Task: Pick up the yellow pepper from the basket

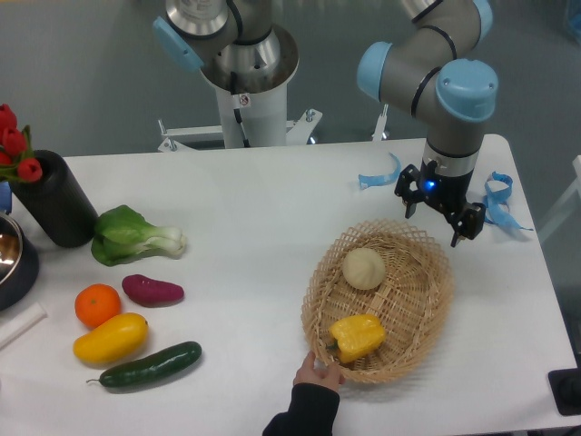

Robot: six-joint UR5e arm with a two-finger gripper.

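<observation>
Cut off at left edge: metal bowl (7,259), red flowers (13,143), white tube (20,324). Cut off at bottom edge: dark sleeve behind hand (316,371). Cut off at top: arm base (238,36). Gripper (440,213) finger spacing indeterminate.

A white table (272,209) fills the near scene under even light. Beyond its far edge lies a grey-green floor (82,73).

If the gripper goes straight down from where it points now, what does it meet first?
Most likely the far right rim of the basket, or the table just beyond it; depth is unclear. The gripper, jaws open, hangs well off from the yellow pepper and the pale bun.
</observation>
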